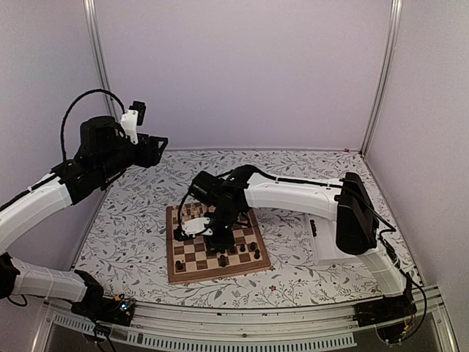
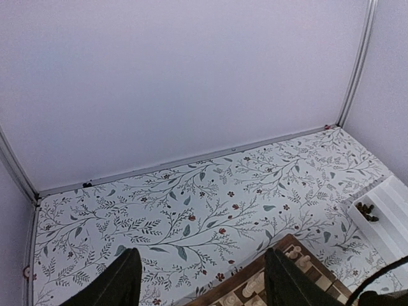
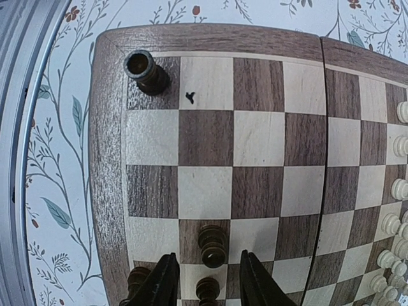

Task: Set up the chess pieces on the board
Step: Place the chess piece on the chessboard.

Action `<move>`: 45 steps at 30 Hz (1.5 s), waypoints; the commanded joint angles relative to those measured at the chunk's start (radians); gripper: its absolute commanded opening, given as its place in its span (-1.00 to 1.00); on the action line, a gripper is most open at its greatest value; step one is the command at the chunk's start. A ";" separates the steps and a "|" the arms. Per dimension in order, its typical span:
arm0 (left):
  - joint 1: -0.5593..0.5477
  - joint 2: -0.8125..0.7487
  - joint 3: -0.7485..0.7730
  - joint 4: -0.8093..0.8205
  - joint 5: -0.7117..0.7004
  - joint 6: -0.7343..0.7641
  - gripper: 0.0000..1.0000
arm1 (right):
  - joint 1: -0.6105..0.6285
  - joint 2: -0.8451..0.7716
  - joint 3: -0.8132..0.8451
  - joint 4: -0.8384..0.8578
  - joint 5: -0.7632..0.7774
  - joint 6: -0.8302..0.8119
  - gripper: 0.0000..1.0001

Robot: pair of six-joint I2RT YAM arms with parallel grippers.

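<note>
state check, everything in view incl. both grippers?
board: flat, partly set
left gripper: open, empty, up in the air
right gripper: open, straddling a dark piece
dark piece: upright, clear of both fingers
dark rook: upright on a corner square
cream pieces: upright, opposite end
tray: one compartment holding spare dark pieces

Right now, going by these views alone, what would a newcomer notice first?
The square wooden chessboard with dark brown and cream checks sits mid-table, with the right end effector low over its near rows, fingers apart beside small dark brown wooden chessmen. A lone dark rook stands on a corner square, and the left end effector hangs open, high over the floral tablecloth at left.
</note>
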 commanded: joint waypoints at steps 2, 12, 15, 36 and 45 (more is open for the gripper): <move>0.015 0.010 0.008 0.002 0.022 -0.001 0.35 | 0.005 0.030 0.045 -0.014 -0.026 0.006 -0.26; 0.016 0.011 0.010 -0.001 0.040 -0.002 0.35 | 0.006 0.037 0.043 -0.029 -0.030 -0.004 -0.33; 0.015 0.013 0.011 -0.001 0.043 -0.003 0.34 | 0.005 0.042 0.045 -0.029 -0.033 -0.003 -0.38; 0.018 0.017 0.012 -0.001 0.050 -0.004 0.35 | 0.005 0.028 0.033 -0.045 -0.022 -0.008 -0.82; 0.020 0.025 0.012 -0.002 0.051 -0.005 0.35 | 0.005 0.001 0.026 -0.028 -0.001 -0.006 -0.45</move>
